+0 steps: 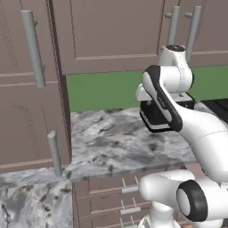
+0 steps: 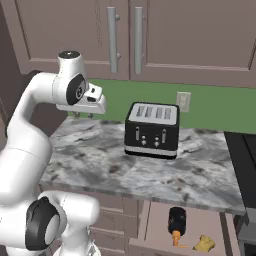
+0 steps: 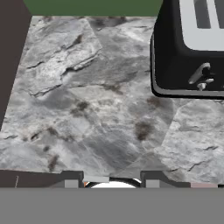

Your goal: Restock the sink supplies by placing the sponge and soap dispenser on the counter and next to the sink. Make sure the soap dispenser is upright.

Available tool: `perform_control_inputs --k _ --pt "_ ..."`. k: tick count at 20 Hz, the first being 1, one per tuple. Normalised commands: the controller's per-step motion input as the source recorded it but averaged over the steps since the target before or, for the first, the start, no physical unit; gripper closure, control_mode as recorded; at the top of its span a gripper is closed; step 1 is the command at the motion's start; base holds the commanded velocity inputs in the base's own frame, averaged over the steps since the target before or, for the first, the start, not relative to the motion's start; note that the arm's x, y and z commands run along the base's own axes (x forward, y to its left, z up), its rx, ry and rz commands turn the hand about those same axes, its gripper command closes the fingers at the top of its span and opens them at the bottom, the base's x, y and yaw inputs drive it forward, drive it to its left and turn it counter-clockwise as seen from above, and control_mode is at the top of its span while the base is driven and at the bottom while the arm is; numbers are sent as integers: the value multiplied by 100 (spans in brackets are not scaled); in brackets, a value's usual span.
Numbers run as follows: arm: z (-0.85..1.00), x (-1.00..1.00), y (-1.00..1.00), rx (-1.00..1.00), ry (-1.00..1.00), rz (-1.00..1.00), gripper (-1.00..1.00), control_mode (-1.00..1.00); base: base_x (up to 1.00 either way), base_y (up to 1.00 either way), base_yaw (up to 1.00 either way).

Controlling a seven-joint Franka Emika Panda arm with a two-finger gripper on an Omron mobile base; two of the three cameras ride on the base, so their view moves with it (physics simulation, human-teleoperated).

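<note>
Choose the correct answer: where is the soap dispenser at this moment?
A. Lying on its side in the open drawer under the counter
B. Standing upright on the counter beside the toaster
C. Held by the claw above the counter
A: in the right base view the soap dispenser lies flat in the open drawer below the counter, near the sponge.

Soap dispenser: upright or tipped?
Tipped. In the right base view the soap dispenser lies on its side in the open drawer, orange top toward the camera, beside the sponge.

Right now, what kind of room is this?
It looks like a kitchen: a black toaster sits on a marbled stone counter, with brown cabinets above and drawers below.
</note>
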Motion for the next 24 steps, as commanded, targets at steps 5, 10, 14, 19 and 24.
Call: perform_control_inputs --k 5,10,14,19,24 --pt "0 -5 0 0 -1 0 -100 100 -48 -5 -1" --pt "0 0 0 0 0 0 -100 100 -100 0 -4" --pt "0 0 0 0 0 0 -100 100 -77 -6 -4" --pt "0 0 0 0 0 0 -100 100 -23 -46 0" --pt "0 0 0 0 0 0 -100 100 0 -83 0"
